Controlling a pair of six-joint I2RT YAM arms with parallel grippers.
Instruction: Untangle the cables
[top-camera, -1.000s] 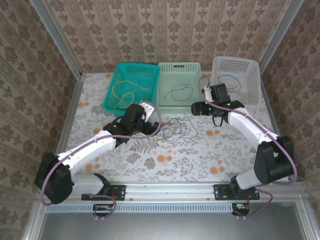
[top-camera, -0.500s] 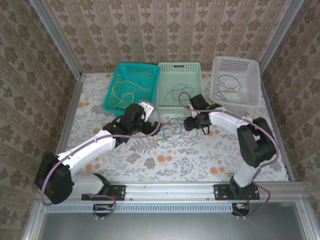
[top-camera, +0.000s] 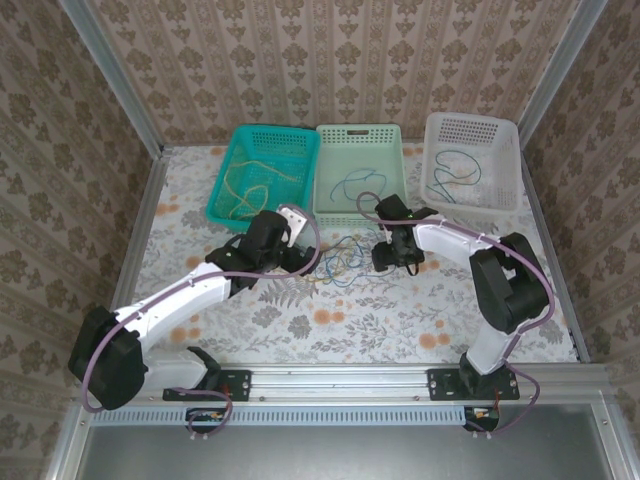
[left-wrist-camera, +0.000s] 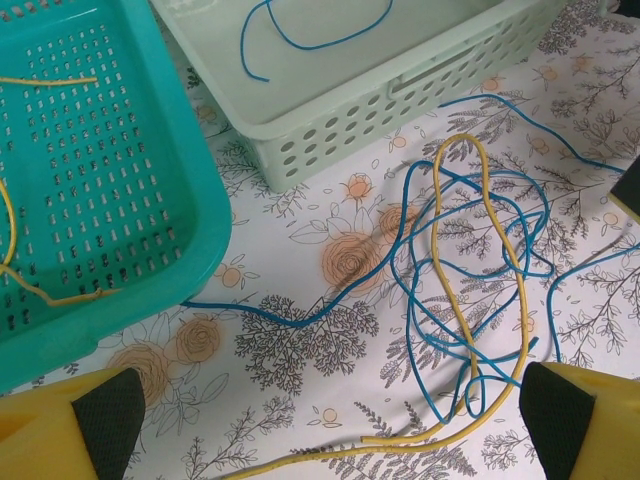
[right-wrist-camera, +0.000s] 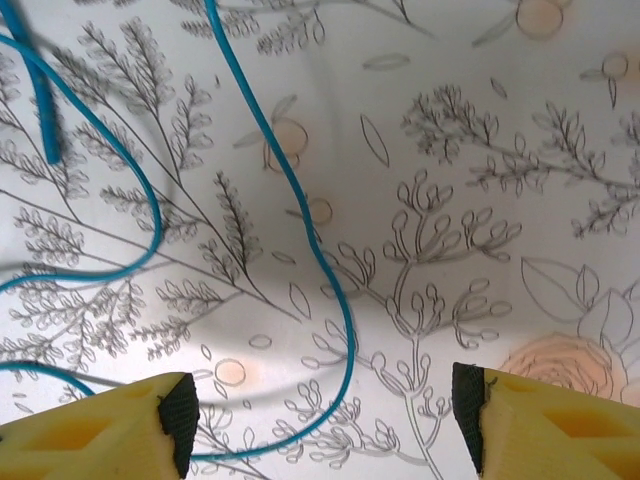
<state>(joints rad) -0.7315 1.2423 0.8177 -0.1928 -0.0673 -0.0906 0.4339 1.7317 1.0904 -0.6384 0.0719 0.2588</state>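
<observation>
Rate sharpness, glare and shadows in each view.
Top external: even light, sharp, no glare on the table. Left wrist: crisp on the cables. Right wrist: blue cable sharp mid-frame, blurred at upper left; soft shadow beside it.

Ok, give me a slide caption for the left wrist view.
Open left gripper above a yellow cable tangled with blue cables on the floral table, teal basket and pale green basket behind.
</observation>
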